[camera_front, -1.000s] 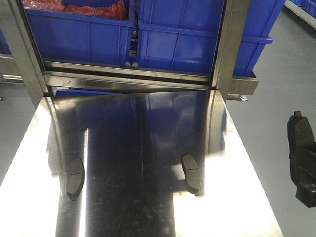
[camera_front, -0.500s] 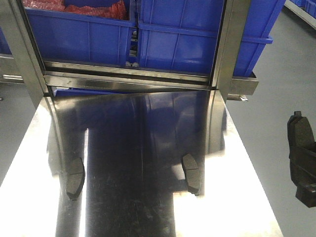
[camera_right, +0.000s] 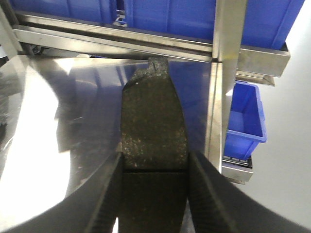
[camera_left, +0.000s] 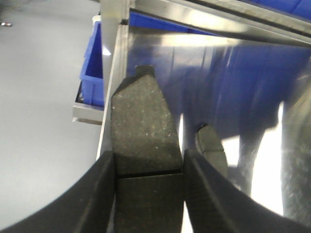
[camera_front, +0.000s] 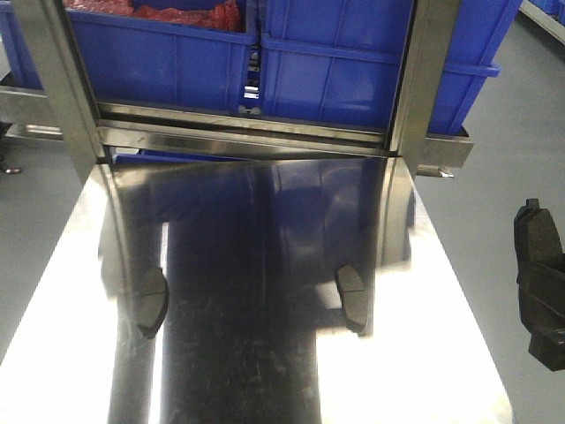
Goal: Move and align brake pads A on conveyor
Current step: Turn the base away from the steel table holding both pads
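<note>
Front view: on the steel table [camera_front: 265, 371] two brake pads rest well apart, the left pad [camera_front: 150, 309] near the left edge and the middle pad [camera_front: 351, 299] right of centre. Blue bins [camera_front: 353, 71] stand at the far end. The right-held pad [camera_front: 536, 237] hangs off the table's right side. Left wrist view: the left gripper [camera_left: 146, 155] is clamped on the left-held pad [camera_left: 143, 116] over the table's left edge. Right wrist view: the right gripper [camera_right: 154, 158] is clamped on the right-held pad.
</note>
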Robot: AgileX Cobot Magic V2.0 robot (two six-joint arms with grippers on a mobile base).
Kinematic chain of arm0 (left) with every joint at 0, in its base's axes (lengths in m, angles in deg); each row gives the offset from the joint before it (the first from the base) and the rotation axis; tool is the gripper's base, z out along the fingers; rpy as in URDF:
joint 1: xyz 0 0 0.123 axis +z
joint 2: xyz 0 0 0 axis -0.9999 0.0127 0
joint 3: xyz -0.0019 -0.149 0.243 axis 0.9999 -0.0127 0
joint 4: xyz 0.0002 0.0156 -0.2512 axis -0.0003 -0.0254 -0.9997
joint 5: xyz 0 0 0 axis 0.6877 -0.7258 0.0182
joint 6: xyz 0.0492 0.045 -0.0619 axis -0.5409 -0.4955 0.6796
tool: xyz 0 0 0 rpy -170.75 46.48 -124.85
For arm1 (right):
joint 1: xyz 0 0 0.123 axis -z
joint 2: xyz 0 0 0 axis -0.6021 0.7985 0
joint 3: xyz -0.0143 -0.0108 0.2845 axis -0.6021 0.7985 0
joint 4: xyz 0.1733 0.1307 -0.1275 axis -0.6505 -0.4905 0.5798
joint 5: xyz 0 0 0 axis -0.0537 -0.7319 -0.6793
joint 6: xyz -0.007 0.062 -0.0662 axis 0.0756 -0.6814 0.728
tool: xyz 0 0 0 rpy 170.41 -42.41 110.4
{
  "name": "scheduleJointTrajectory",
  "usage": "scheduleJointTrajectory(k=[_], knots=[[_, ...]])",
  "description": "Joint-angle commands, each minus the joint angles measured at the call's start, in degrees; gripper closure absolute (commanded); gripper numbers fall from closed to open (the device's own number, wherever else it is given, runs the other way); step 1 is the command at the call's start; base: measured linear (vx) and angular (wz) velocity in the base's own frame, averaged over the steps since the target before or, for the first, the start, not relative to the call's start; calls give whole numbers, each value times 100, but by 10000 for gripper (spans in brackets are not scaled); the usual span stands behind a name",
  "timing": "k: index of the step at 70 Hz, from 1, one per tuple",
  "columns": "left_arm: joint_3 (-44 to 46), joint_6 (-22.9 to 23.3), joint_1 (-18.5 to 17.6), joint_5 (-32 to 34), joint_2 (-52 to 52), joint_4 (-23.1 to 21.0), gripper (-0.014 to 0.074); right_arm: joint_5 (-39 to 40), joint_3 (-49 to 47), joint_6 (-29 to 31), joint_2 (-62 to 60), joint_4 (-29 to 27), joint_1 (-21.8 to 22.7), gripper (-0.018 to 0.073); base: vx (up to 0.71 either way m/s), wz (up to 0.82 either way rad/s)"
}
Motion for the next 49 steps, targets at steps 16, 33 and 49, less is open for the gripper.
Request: scheduleJointTrajectory(k=[16,33,49], knots=[[172,7,-37,445,-6,46,422,518,-176,36,-6,-1,22,565,-18,17],[172,7,-37,433,-6,46,422,512,-176,35,-6,-1,22,565,-16,16],[172,7,-37,440,-6,46,422,512,-176,35,-6,-1,22,565,-8,48]])
